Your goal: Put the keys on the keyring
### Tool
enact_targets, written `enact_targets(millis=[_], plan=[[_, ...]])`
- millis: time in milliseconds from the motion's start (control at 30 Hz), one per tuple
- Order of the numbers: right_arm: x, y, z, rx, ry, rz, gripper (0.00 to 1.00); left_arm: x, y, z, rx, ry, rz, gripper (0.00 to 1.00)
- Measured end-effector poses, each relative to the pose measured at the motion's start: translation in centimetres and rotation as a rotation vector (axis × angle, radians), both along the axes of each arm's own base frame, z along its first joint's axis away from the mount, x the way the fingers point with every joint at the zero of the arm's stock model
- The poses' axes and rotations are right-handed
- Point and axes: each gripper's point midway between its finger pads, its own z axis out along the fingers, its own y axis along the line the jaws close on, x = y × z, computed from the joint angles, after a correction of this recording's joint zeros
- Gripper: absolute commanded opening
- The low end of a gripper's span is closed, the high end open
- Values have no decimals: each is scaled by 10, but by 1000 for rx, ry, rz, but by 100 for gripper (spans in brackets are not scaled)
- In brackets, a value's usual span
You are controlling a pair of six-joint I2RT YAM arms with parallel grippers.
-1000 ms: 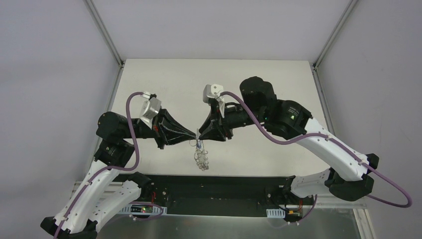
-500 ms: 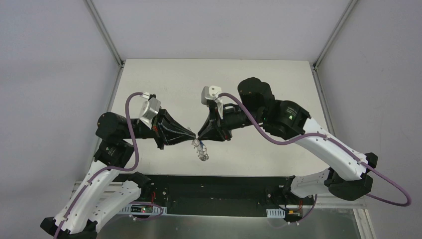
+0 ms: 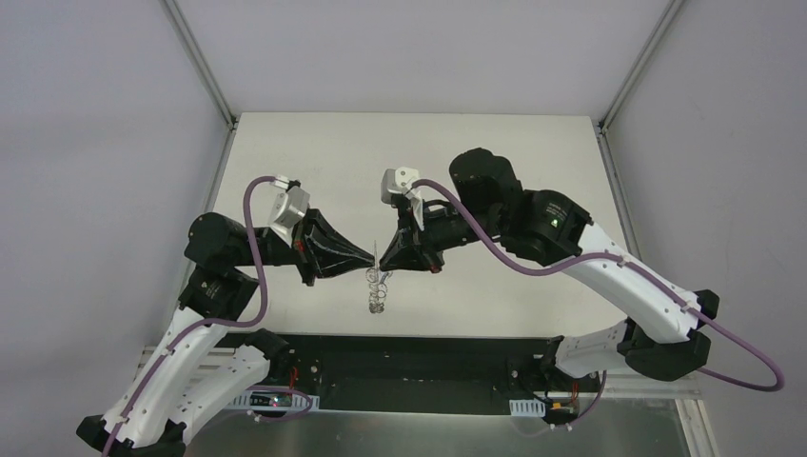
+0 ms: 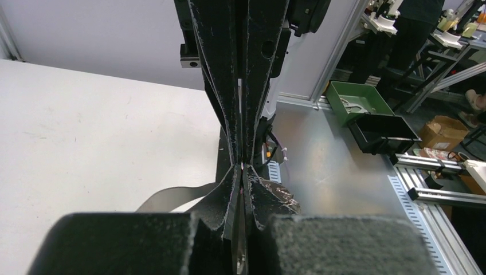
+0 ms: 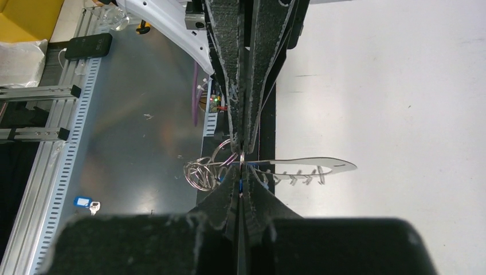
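Note:
The keyring (image 3: 377, 292) hangs as a bunch of silvery wire loops just below the point where my two grippers meet, above the table's near middle. My left gripper (image 3: 369, 257) is shut on a thin silvery part of it; the loops show beside its fingers in the left wrist view (image 4: 282, 196). My right gripper (image 3: 382, 259) is shut tip to tip against the left. A bright-blue sliver, the key (image 5: 239, 183), is pinched between its pads. In the right wrist view the ring's loops (image 5: 202, 171) hang left of the right gripper (image 5: 240, 168).
The white table (image 3: 314, 152) extends behind the grippers. A black strip (image 3: 409, 357) and an aluminium shelf lie at the near edge. A small blue-tagged key (image 5: 83, 201) lies on that shelf. A green tray (image 4: 355, 103) and a black bin (image 4: 384, 134) stand beyond it.
Both grippers, still pinched together, have barely moved. The hanging ring has swung and drawn up closer under the fingertips.

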Motion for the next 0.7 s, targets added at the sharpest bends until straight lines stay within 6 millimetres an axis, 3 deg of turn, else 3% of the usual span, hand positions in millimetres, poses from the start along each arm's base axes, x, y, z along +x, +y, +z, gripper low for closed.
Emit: enact_targets(millis=[133,200,433,700], plan=[[2,-1,0,-50,17,-16,0,1,1,-4,37,20,19,22],[4,0,2,-72,25,-22,0,0,2,-5,53,35,20,27],[5,-3,4,-170,70,-38,0,2,1,-17,105,126,17,35],[1,-13,-20,-301,133,-46,0,3,2,-25,150,174,25,37]])
